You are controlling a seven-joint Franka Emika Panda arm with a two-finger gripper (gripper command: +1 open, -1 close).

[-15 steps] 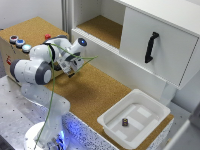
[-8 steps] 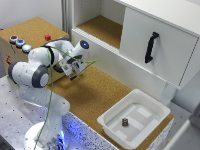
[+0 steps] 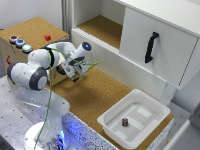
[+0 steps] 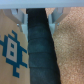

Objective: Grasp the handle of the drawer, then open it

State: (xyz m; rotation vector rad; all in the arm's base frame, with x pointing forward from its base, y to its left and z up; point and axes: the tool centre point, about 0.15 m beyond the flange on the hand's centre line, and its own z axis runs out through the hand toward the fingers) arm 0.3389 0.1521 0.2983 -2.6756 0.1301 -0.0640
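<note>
At the upper right of the exterior view, the handle (image 3: 151, 47) stands upright on the drawer (image 3: 155, 42). Left of centre, the tool (image 3: 76, 76) hangs above the cork counter (image 3: 95, 95), spread and empty. No readable writing shows, only a blue pixel-like figure (image 4: 11, 49) in the wrist view.

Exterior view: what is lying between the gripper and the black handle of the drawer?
In the exterior view, nothing blocks the way: between the gripper and the handle lie only bare cork surface and the long low white panel.
</note>
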